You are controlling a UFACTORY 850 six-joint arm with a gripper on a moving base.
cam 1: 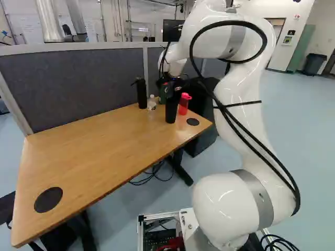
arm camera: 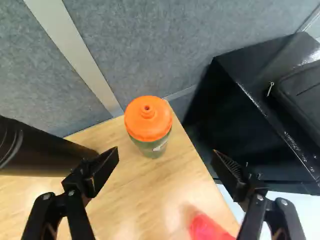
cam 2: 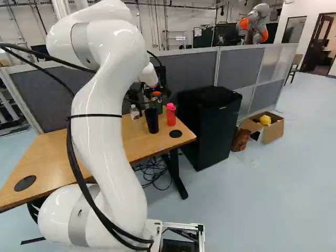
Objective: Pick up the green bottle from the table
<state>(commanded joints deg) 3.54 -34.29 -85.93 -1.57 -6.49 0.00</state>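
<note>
The green bottle with its orange lid stands upright on the wooden table, close to the divider. In the right base view my gripper is over the far end of the table, at the orange lid, partly hidden by the wrist. Seen from the wrist, the gripper has its fingers wide apart with nothing held; the bottle is ahead of the gap, untouched. The green bottle is partly covered by a black tumbler in the left base view.
A red bottle stands by the tumbler; a black bottle and a clear bottle are also near. In the wrist view a black cylinder is beside one finger. A black cabinet adjoins the table; another robot is beyond the divider.
</note>
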